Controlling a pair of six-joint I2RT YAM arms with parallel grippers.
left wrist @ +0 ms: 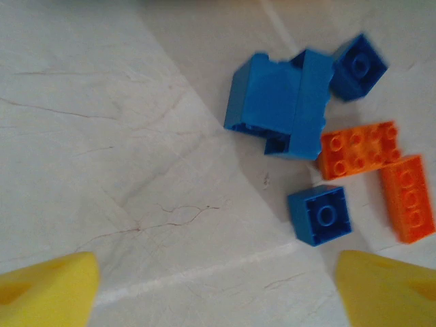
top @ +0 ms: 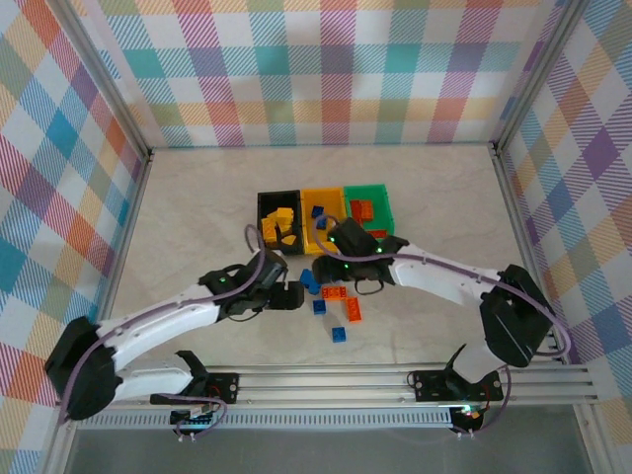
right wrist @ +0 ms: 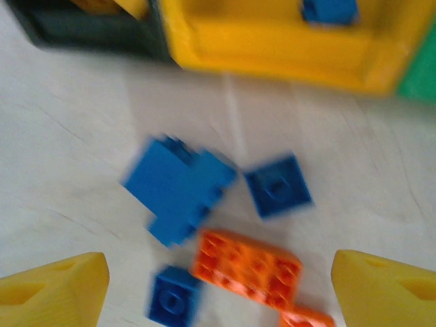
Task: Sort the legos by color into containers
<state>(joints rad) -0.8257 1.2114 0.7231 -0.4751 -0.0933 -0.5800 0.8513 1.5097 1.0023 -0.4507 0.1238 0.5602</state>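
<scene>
Your unsorted legos point(top: 334, 293), blue and orange, lay on the table point(top: 197, 217) near the bins. Yellows sat in the black bin point(top: 262, 209), blues in the yellow bin point(top: 323, 191), oranges in the green bin point(top: 367, 188). Your left claw point(left wrist: 218, 289) and right claw point(right wrist: 218, 286) hung spread and empty above them. You looked past halfway.

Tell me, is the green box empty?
Not empty. In the top view, the green bin has orange-red bricks lying inside it.
</scene>
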